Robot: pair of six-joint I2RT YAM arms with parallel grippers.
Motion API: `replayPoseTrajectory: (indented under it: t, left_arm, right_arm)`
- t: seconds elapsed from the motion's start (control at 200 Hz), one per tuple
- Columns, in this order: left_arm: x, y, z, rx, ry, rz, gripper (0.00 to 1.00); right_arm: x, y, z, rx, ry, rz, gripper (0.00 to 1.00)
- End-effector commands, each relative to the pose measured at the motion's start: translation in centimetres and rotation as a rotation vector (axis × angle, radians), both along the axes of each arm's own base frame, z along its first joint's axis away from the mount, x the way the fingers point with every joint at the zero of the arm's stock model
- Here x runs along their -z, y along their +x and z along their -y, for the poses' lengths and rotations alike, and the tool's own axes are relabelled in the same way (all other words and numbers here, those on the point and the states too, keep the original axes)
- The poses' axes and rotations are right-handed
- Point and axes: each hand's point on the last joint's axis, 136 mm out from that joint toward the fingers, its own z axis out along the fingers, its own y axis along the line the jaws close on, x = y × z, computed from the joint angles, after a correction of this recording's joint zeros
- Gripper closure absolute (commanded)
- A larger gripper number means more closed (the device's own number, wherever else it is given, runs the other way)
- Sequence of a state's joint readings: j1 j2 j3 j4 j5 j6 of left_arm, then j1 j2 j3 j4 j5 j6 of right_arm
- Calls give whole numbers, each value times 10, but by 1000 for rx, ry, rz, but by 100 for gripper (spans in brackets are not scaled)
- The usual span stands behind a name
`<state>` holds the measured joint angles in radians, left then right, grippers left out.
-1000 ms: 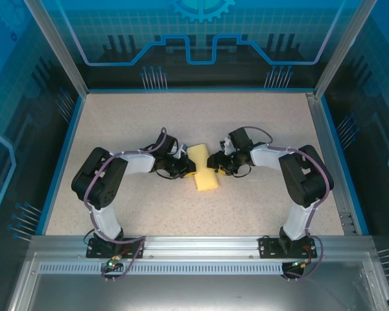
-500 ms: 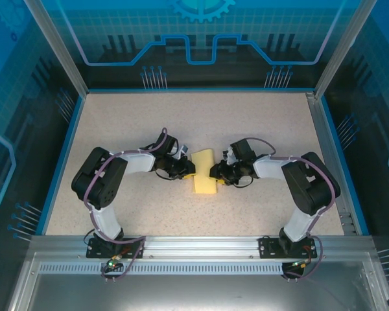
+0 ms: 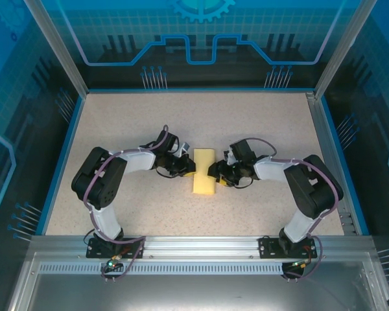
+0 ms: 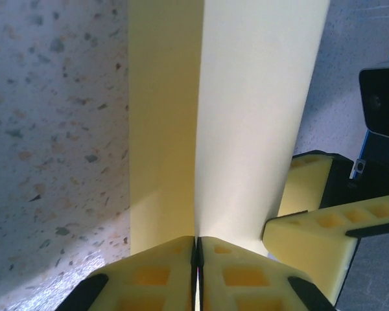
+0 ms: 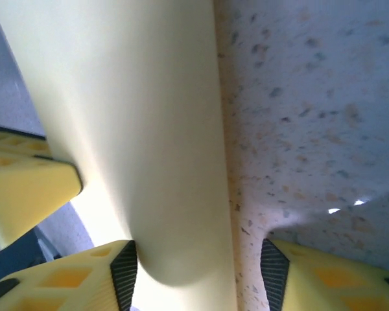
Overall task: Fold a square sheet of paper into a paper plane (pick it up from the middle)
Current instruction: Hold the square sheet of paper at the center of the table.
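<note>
Sheet of paper point(image 3: 204, 171) is mid-table, just below centre of the overhead frame. It's folded into a narrow strip, long axis running top to bottom, lying on the speckled beige table point(image 3: 129, 123). Still a plain strip, no dart shape.

Left gripper point(image 3: 188, 170) reaches in from the left of the strip and right gripper point(image 3: 214, 173) from the right. Both are low at the table, facing each other across the paper.

Left wrist cam: my left fingers point(image 4: 155, 275) are pressed together at bottom centre, pinching the paper right on a crease. The crease runs straight up the frame, with a shaded panel to its left and a brighter one to its right. The right gripper's yellow fingers point(image 4: 311, 227) sit lower right, at the strip's right edge.

Right wrist cam: right fingers point(image 5: 84, 278) are spread, one bottom left and one bottom right. The rounded fold of the paper lies between them, up against the bottom-left pad. A gap of bare table separates it from the bottom-right pad. One left-gripper finger point(image 5: 26, 194) shows mid-left, against the paper's other side.

Markings: the backdrop along the top of the overhead frame carries a gear outline point(image 3: 201, 8) and blue line art. I can't make out any lettering on it.
</note>
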<state>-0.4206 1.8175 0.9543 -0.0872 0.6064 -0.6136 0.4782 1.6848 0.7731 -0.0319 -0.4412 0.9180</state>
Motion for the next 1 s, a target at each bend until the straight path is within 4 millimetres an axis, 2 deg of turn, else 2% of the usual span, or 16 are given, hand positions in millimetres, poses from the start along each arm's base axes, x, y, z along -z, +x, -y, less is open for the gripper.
replayPoseTrajectory:
  t: [0.0,0.095,0.195,0.295,0.37,0.4,0.47,0.565,0.68,0.81,0.915,0.995]
  left_arm:
    - [-1,6,-2,39,26,22,87]
    - [2,5,-2,55,31,16,87]
    - [5,7,-1,60,34,12,88]
    - [9,4,-2,62,40,-3,87]
    - [12,3,-2,62,38,-13,87]
    - [13,3,-1,61,35,-14,87]
    - [15,4,0,60,33,-16,87]
    - [14,7,0,62,32,-9,87]
    - [15,8,-1,70,46,-1,87]
    - [18,9,0,79,46,-4,87]
    - [18,11,1,89,46,-1,87]
    - [19,11,0,89,52,-3,87]
  right_arm:
    - [-14,3,9,8,-63,52,39]
    - [-33,9,11,21,-54,129,30]
    - [-60,15,12,34,-22,261,26]
    - [-82,20,24,86,-42,380,22]
    - [-85,22,33,112,-91,402,12]
    - [-86,23,32,89,-101,407,4]
    - [-78,21,21,-22,-110,388,2]
    - [-60,18,14,-62,-98,286,5]
    - [-55,21,-3,-24,51,279,7]
    - [-51,24,-16,-45,83,257,24]
    - [-44,24,-16,-43,53,238,34]
    - [-41,25,-12,-18,27,230,48]
